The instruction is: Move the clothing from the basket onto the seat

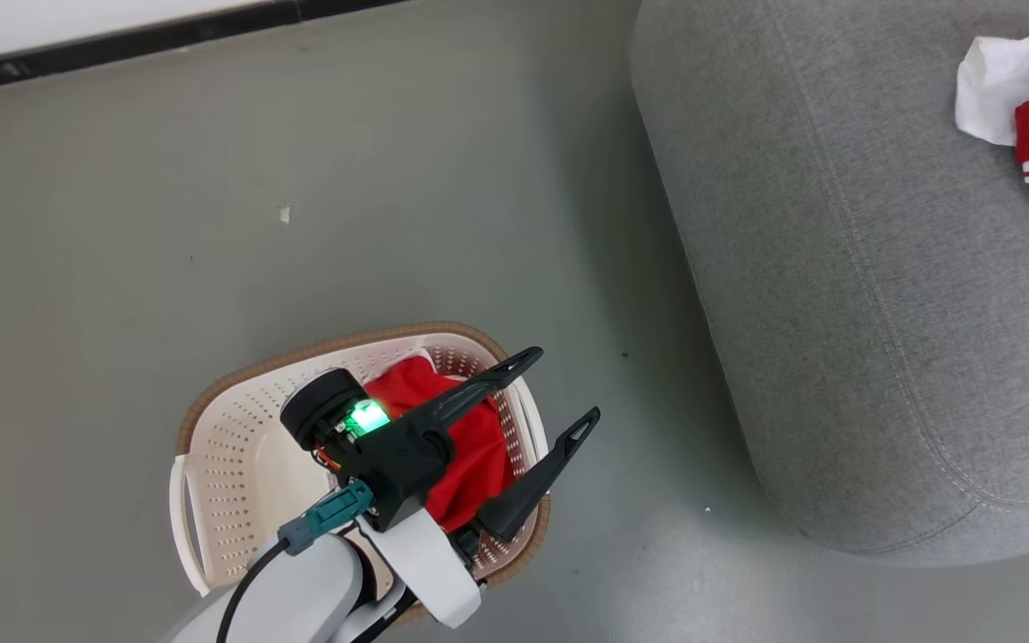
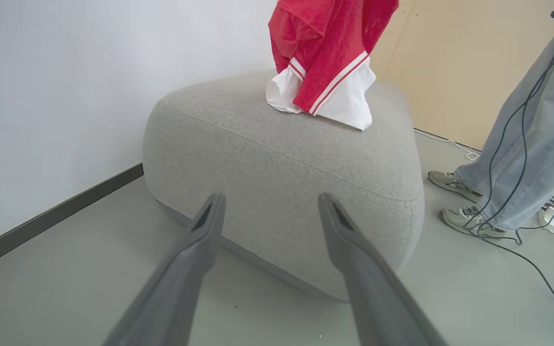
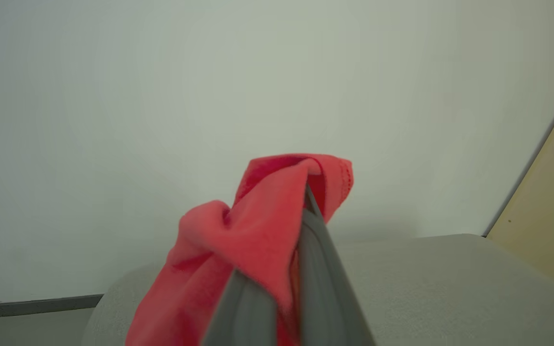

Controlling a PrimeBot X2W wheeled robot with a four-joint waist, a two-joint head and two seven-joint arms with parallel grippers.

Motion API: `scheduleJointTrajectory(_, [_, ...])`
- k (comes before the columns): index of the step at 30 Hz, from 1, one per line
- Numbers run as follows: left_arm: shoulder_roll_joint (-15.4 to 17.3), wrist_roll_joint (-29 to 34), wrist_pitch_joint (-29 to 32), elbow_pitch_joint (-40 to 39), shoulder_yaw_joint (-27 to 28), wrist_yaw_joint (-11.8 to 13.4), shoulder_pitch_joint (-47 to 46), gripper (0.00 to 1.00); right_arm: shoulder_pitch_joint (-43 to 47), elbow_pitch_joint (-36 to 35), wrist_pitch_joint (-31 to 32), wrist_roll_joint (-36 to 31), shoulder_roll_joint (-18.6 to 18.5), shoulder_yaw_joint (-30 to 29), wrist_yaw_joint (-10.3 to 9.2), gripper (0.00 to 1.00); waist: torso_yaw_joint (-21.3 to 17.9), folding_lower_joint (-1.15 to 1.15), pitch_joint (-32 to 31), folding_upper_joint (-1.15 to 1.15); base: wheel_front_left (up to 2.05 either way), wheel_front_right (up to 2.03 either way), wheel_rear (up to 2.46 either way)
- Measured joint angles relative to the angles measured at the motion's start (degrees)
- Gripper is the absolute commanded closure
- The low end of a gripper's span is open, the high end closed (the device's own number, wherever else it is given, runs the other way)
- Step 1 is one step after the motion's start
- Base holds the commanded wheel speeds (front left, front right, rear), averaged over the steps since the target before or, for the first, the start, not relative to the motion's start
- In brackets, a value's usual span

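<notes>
Two red garments, split up right now. One striped garment point(image 2: 325, 62), red with white panels, dangling over the seat point(image 2: 277, 158), white hem just touching the seat's top, upper end pinched in the right gripper point(image 3: 306, 211) above the seat. Fingers clamped flat together on the red fabric, cloth bunched around them. Second red garment point(image 1: 483, 446) crumpled in the basket point(image 1: 229, 446), down on the floor beside the seat, apart from its rounded corner. Left gripper point(image 1: 564, 384) hovering over the basket's seat-side rim, jaws spread wide with nothing between them, fingers aimed at the seat's side. Off past the seat's other side: a person's legs point(image 2: 536, 144) in pale jeans, grey sneakers point(image 2: 457, 185), plus loose cables and a power strip point(image 2: 553, 218) on the floor.
</notes>
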Motion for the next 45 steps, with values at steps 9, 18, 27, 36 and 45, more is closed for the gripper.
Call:
scheduleJointTrajectory(9, [0.8, 0.5, 0.9, -0.9, 0.1, 0.0, -2.1, 0.00, 4.5, 7.0, 0.0, 0.9, 2.4, 1.4, 0.00, 1.00, 0.8, 0.00, 3.2, 0.00, 0.00, 0.00, 0.00])
scheduleJointTrajectory(18, [1.3, 0.6, 0.9, -1.4, 0.1, 0.0, -3.7, 0.00, 5.9, 10.8, 0.0, 2.0, 4.6, 1.5, -0.01, 1.00, 1.1, 0.00, 5.5, 0.00, 0.00, 0.00, 0.00])
scheduleJointTrajectory(27, [1.7, 0.9, 0.3, -0.7, 0.5, 0.0, -4.2, 0.00, 9.2, 13.1, 0.0, 1.6, 9.1, 2.5, 0.00, 1.00, 0.7, 0.00, 5.4, 0.00, 0.00, 0.00, 0.00])
scheduleJointTrajectory(36, [1.7, 0.8, -0.1, -0.1, 0.5, 0.0, -4.2, 0.00, 9.2, 16.6, 0.0, 2.7, 9.5, 2.6, 0.00, 0.12, 0.5, 0.00, 4.6, 0.00, 0.00, 0.00, 0.00])
scheduleJointTrajectory(45, [1.6, 0.5, -0.7, 0.5, 0.5, 0.0, -4.2, 0.00, 8.9, 19.8, 2.0, 7.6, 10.0, 3.6, -0.01, 0.00, 0.3, 0.00, 3.5, 0.00, 0.00, 0.00, 0.00])
